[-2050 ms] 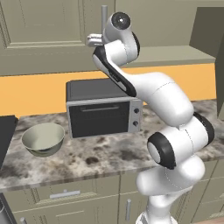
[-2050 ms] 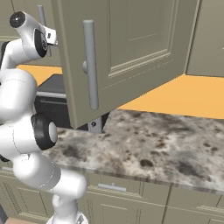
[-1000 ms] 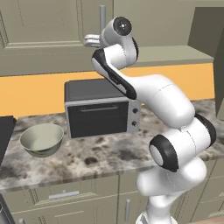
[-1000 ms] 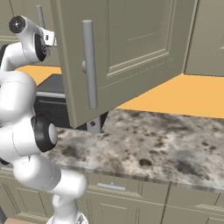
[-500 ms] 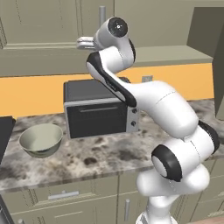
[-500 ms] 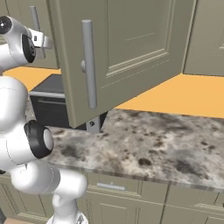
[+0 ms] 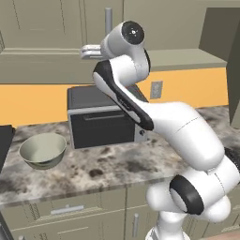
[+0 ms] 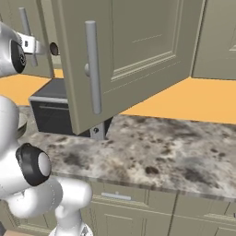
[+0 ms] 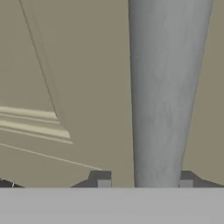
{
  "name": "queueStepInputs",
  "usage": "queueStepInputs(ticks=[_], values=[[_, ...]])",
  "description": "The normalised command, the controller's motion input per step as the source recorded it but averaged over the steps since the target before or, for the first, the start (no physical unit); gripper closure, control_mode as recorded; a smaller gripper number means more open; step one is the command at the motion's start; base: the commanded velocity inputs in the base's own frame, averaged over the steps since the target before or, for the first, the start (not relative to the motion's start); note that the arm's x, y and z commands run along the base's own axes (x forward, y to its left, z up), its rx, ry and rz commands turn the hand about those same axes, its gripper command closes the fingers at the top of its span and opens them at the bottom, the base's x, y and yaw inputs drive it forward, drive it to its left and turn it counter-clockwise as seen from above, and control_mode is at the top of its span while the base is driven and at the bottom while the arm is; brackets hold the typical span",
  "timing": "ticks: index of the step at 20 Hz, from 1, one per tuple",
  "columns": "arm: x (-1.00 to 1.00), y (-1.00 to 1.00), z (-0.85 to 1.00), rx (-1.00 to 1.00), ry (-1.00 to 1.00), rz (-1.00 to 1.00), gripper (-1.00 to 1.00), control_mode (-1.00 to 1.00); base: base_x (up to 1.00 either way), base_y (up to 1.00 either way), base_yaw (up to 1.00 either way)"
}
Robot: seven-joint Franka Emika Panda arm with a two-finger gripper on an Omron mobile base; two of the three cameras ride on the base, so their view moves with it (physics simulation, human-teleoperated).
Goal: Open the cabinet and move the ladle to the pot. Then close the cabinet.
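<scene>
The cabinet (image 7: pixel 51 28) hangs on the wall above the counter. Its right door (image 8: pixel 138 55) stands swung open toward me, bar handle (image 8: pixel 92 69) facing out. The left door is slightly open. My gripper (image 7: pixel 85 51) (image 8: pixel 39 46) is raised to the left door's silver bar handle (image 7: pixel 108 18) (image 8: pixel 25 27). In the hand view the handle (image 9: pixel 168 87) runs up between my fingertips (image 9: pixel 104 181), and the gripper (image 9: pixel 145 181) is open around it. The ladle shows partly between the doors, and the pot is out of view.
A dark toaster oven (image 7: pixel 101 122) (image 8: pixel 50 110) stands on the speckled stone counter (image 7: pixel 117 168) (image 8: pixel 161 147) under the cabinet. A pale green bowl (image 7: pixel 43 150) sits to its left. The open door juts out over the counter at head height.
The hand has swung left and slightly down to the left door's handle, and the jaws have narrowed around the bar. The open right door has not moved.
</scene>
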Motion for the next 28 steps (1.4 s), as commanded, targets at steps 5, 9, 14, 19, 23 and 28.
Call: queueStepInputs(ticks=[5, 9, 14, 19, 23, 28], values=[[-1.0, 1.0, 0.0, 0.0, 0.0, 0.08, 1.0, -1.0, 0.0, 0.0, 0.0], [-1.0, 1.0, 0.0, -0.02, 0.0, 0.06, 1.0, -1.0, 0.0, 0.0, 0.0], [-1.0, 1.0, 0.0, -0.03, 0.0, 0.04, 1.0, -1.0, 0.0, 0.0, 0.0], [-0.99, 1.0, 0.0, -0.03, 0.0, 0.02, 1.0, -1.0, 0.0, 0.0, 0.0], [-0.77, 0.97, 0.0, -0.03, 0.0, 0.01, -1.0, -1.0, 0.0, 0.0, 0.0], [-0.56, -0.05, 0.02, 0.0, 0.0, 0.0, -1.0, -1.0, 0.0, 0.0, 0.0]])
